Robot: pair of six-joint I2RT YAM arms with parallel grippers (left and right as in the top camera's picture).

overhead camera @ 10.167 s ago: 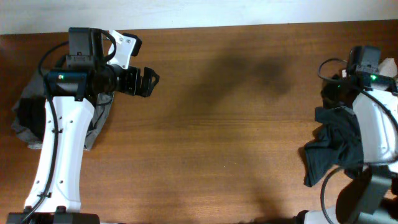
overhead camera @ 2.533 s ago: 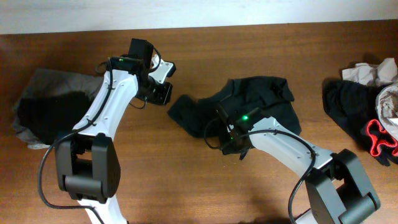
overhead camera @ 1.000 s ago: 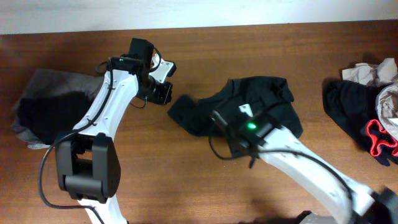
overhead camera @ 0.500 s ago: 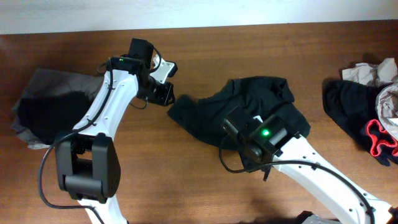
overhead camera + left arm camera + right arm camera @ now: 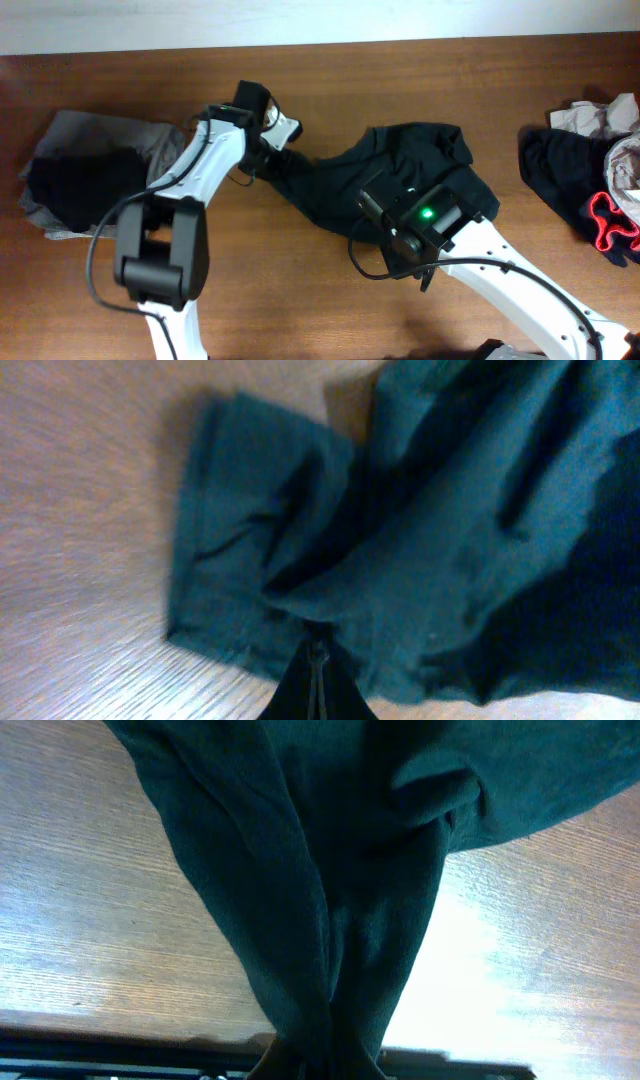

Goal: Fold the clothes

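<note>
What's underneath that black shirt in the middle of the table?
Only the wooden table shows around the black shirt. Its crumpled cloth hides whatever lies beneath, and the right arm covers its lower edge.

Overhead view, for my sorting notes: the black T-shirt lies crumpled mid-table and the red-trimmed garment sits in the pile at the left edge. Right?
Wrong edge: the overhead view shows the red-trimmed garment in the pile at the right edge. The black T-shirt does lie crumpled mid-table.
</note>
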